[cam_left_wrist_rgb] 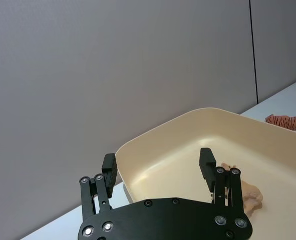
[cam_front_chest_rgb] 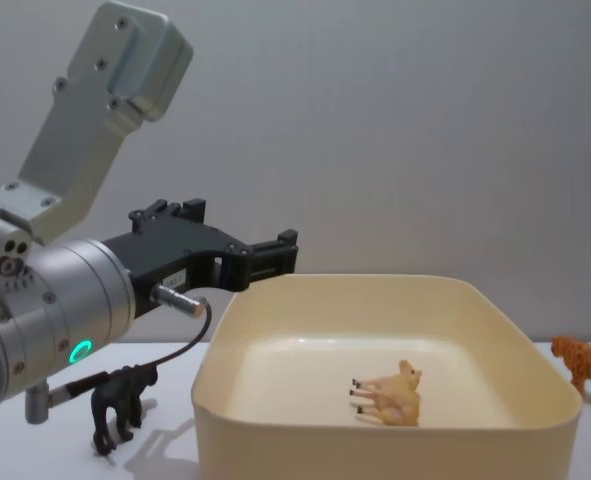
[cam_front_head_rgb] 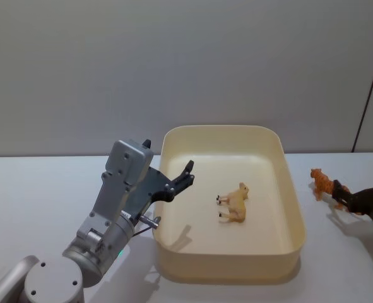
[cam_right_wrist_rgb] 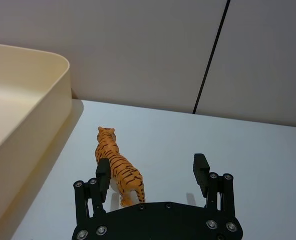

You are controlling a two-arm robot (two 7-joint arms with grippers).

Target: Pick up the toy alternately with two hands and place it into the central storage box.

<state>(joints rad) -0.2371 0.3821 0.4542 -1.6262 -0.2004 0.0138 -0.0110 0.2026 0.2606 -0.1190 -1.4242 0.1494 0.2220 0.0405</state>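
Hovering over the central storage box rim, left gripper gapes (right gripper likewise, near the tiger).

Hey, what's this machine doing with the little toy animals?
The robot is putting toy animals into the cream box. A tan animal lies on its side inside. The left hand hovers open and empty at the box's left rim. The right hand, open, straddles the rear of a tiger standing on the table right of the box.
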